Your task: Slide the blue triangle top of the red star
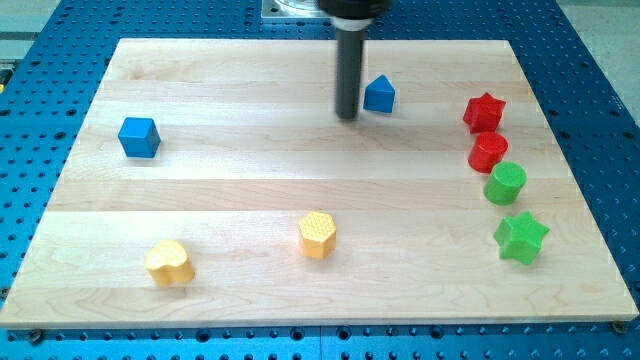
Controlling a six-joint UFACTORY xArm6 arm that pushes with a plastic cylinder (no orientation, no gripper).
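Observation:
The blue triangle (379, 94) lies near the board's top, right of centre. The red star (484, 111) lies to its right, near the right edge and slightly lower. My tip (347, 116) is just left of the blue triangle, close to it with a narrow gap showing. The dark rod rises straight up from there to the view's top edge.
A red cylinder (488, 151), green cylinder (505, 183) and green star (521, 237) run down below the red star. A blue cube (139, 136) is at left. A yellow heart (169, 262) and yellow hexagon (318, 235) lie near the bottom. The wooden board (250, 180) sits on a blue perforated table.

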